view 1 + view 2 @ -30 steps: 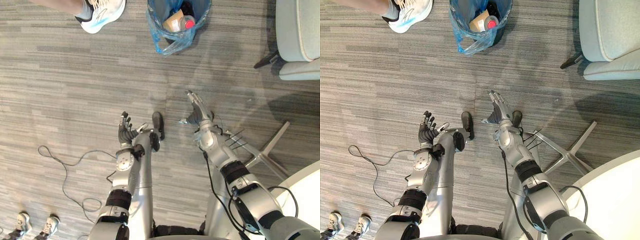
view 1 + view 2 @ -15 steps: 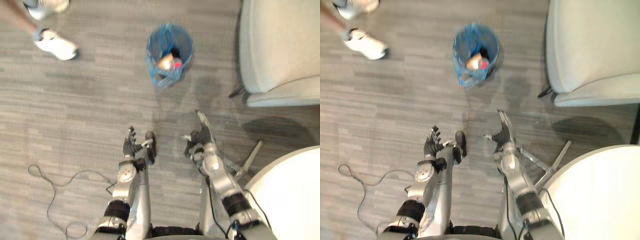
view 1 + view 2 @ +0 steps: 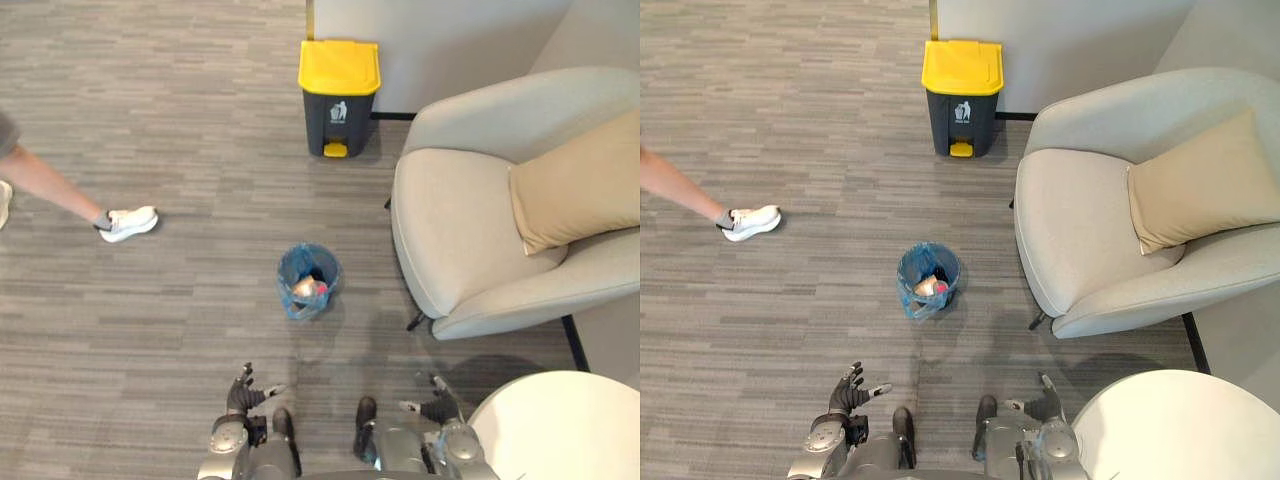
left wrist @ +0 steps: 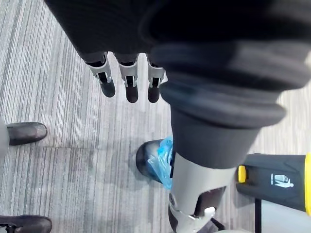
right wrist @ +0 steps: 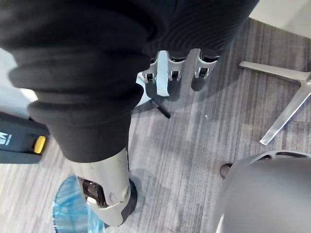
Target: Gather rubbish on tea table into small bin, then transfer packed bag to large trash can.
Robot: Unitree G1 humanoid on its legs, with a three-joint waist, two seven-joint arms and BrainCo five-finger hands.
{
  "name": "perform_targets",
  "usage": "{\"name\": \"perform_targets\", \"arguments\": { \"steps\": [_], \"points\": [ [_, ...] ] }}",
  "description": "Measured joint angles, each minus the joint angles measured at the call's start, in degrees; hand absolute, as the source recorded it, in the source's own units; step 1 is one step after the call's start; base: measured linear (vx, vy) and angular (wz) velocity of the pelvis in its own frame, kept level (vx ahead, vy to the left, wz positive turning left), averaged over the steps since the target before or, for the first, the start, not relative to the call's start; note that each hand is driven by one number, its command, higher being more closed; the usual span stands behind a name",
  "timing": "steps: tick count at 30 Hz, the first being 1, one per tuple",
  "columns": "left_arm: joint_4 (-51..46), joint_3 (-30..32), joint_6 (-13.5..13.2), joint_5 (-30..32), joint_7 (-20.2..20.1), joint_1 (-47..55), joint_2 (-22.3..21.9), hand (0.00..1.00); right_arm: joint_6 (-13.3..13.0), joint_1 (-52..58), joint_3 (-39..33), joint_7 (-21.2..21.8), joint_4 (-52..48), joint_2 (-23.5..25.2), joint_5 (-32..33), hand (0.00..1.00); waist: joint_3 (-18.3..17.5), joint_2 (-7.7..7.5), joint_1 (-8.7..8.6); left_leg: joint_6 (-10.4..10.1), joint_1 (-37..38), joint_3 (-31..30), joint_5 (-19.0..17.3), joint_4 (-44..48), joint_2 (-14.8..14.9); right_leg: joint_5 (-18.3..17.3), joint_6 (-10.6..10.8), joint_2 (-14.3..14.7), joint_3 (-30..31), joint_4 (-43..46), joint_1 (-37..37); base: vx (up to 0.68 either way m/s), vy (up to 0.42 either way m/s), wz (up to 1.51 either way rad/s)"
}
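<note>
Down on the grey floor [image 3: 150,330], the small bin [image 3: 284,283] stands upright, lined with a blue bag [image 3: 908,300], and rubbish [image 3: 305,289] lies inside it. Well beyond it, by the wall, stands the large trash can [image 3: 338,95], its yellow lid closed. The left hand [image 3: 243,393] hangs low with fingers [image 4: 126,82] straight and spread, gripping nothing; the right hand [image 3: 437,408] likewise shows straight, relaxed fingers [image 5: 180,73] with nothing in them. A light armchair [image 3: 470,230] with a tan cushion [image 3: 575,180] sits right of the bin, a white round table [image 3: 565,430] lies just beside the right hand, and a person's leg and white shoe [image 3: 128,222] show to the left.
</note>
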Motion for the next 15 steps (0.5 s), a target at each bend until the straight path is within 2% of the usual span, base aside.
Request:
{"name": "perform_targets", "arguments": {
  "steps": [2,4,5,7,8,9,10,11,13,14,15],
  "points": [
    [-0.1,0.7,0.0,0.0,0.0,-0.1,0.1,0.0,0.0,0.0,-1.1,0.0,1.0,0.1,0.3,0.0,0.0,0.0,-0.02,-0.1,-0.3,-0.3,0.0,2.2,0.0,-0.3,0.2,-0.2,0.0,-0.2,1.0,0.04,0.022,0.1],
    [-0.3,2.1,0.0,-0.1,0.0,0.1,-0.5,0.0,0.0,0.4,-1.7,0.0,1.5,0.1,1.2,0.0,0.4,-0.08,0.05,-0.8,-2.9,-1.0,-0.5,10.4,0.3,-1.9,0.5,-0.7,-0.4,0.0,2.9,0.01,0.006,0.26],
    [-1.6,2.9,0.0,-0.1,0.0,1.2,-1.0,0.0,0.0,0.6,-1.9,-0.1,1.4,0.0,2.1,0.0,1.3,0.41,0.07,-1.1,-5.3,-0.5,-0.7,19.9,1.8,-3.4,0.2,-0.8,-1.1,0.4,5.2,-0.07,0.015,0.16],
    [-3.2,3.6,0.0,-0.1,0.0,2.7,-1.9,0.0,-0.1,1.5,-2.0,-0.2,0.1,-0.3,2.3,0.0,2.1,0.87,0.48,-2.2,-7.8,1.9,0.1,27.8,4.8,-3.9,-0.1,0.0,-1.0,-0.5,7.8,-0.08,0.046,-0.05],
    [-3.3,3.6,0.1,-0.1,0.0,3.2,-2.1,0.0,-0.2,2.0,-2.0,-0.2,-0.7,-0.3,2.8,0.0,2.0,1.25,0.97,-1.2,-8.1,4.3,-0.8,27.7,5.9,-3.8,-0.2,0.0,-1.0,-2.5,8.8,0.0,0.056,-0.16],
    [-3.4,3.6,0.1,-0.1,0.0,3.1,-2.1,0.0,-0.3,1.9,-2.3,-0.3,-0.9,-0.3,3.0,0.0,2.1,1.34,1.16,0.6,-8.9,5.4,-2.1,25.6,6.0,-3.8,-0.2,-0.1,-0.7,-3.6,9.0,0.07,0.081,-0.12],
    [-3.4,3.6,0.1,-0.1,0.0,3.0,-2.1,0.0,-0.2,1.7,-2.8,-0.3,-0.8,-0.3,3.1,0.0,2.1,1.44,1.18,0.9,-9.2,5.7,-2.3,23.5,6.0,-3.8,-0.2,-0.2,-0.4,-4.0,8.7,0.08,0.071,-0.03],
    [-3.4,3.6,0.1,-0.1,0.0,2.6,-2.2,0.0,-0.1,1.6,-3.9,-0.3,-0.5,-0.2,4.1,0.0,2.3,1.7,1.35,0.4,-9.2,5.5,-2.0,16.5,5.4,-3.8,-0.1,-0.2,0.4,-4.7,8.1,0.13,0.174,0.0],
    [-3.2,3.7,0.1,-0.1,0.0,2.9,-2.1,0.0,0.2,1.6,-4.5,-0.5,-0.1,-0.6,4.2,0.0,1.9,2.41,1.52,-1.6,-7.7,3.6,-0.7,6.3,4.7,-3.7,1.5,-0.2,1.0,-4.5,7.2,0.14,0.229,-0.18],
    [-2.6,3.8,0.1,-0.1,0.1,3.5,-1.8,0.0,0.5,1.3,-4.5,-0.6,0.3,-1.2,4.2,0.0,2.0,2.42,1.78,-0.9,-7.2,3.6,0.5,5.6,4.4,-4.7,3.3,-0.7,2.7,-2.2,6.3,0.17,0.265,-0.42],
    [-2.2,3.7,0.1,-0.1,0.1,3.8,-1.6,0.0,0.4,1.1,-4.3,-0.5,-0.1,-1.1,4.1,0.0,1.9,1.41,1.83,1.0,-7.6,4.1,-1.0,8.1,3.1,-5.9,5.1,-2.3,4.1,0.3,5.5,0.19,0.276,-0.39]
  ]
}}
